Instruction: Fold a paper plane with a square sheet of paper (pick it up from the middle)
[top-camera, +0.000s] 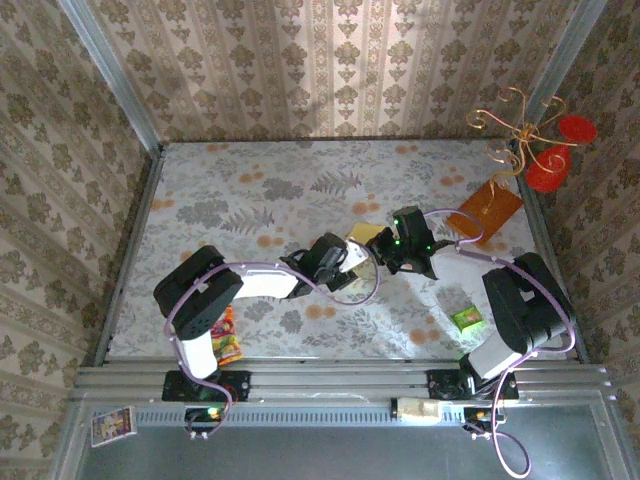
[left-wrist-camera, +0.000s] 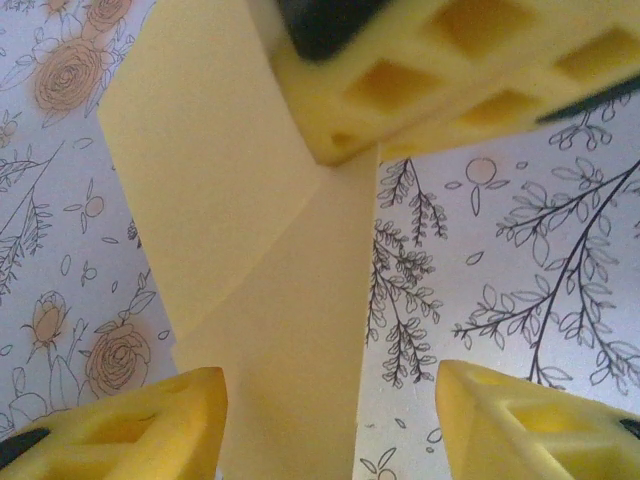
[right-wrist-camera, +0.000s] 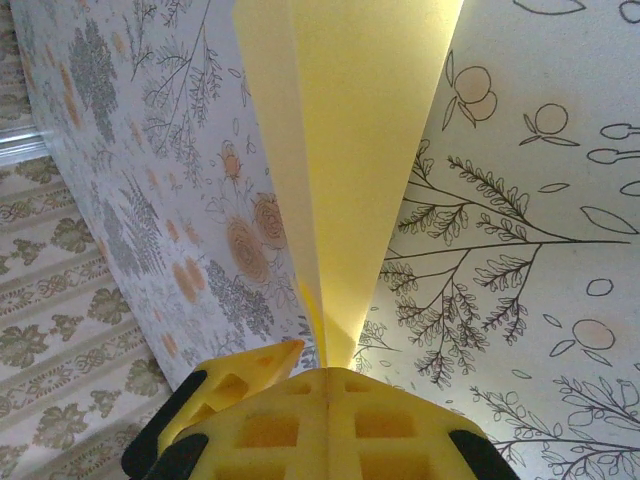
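Paper plane (right-wrist-camera: 350, 150): thin yellow, creased, tapering; pinched by right end effector (right-wrist-camera: 320, 370). Left end effector (left-wrist-camera: 330, 395) spread astride it over floral-print surface (left-wrist-camera: 500, 280).

The yellow paper (right-wrist-camera: 350, 150) is seen to be thin, smooth and matt (sharp creases are kept in it). The yellow fingers (right-wrist-camera: 330, 430) are made of dull plastic with holes moulded in. The table (top-camera: 250, 190) is covered by a flat, printed, flowery sheet. The rail (top-camera: 340, 378) is made of grey metal.
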